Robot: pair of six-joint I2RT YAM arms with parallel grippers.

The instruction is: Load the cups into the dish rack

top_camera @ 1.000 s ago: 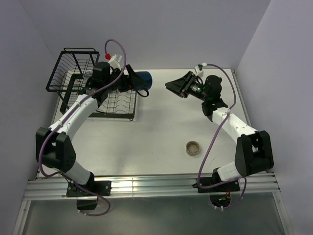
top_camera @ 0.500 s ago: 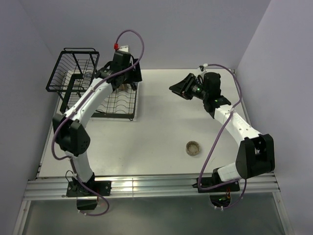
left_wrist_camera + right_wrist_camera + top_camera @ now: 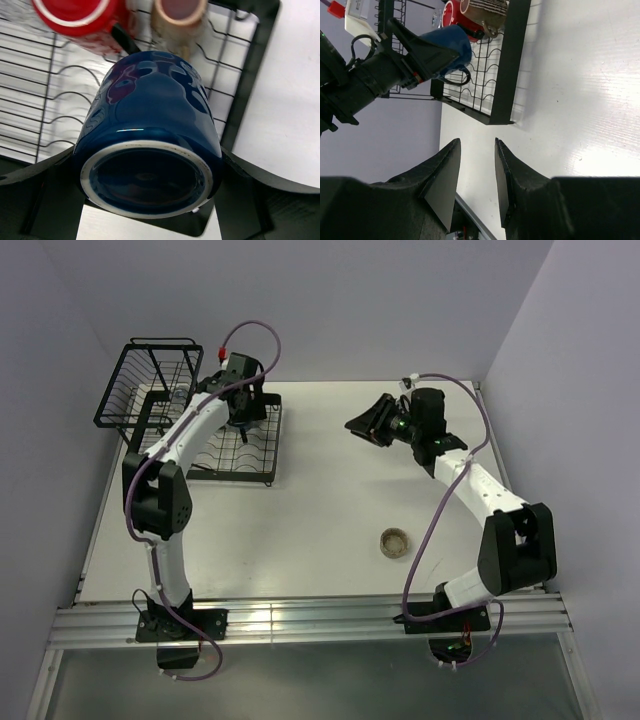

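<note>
Your left gripper has swung the blue mug from beyond the rack's right edge to above its slotted part. That arm's elbow now stands lower. Your right arm has shifted slightly.

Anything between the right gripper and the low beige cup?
Nothing. In the top view, only bare table separates the open right gripper from the low beige cup.
</note>
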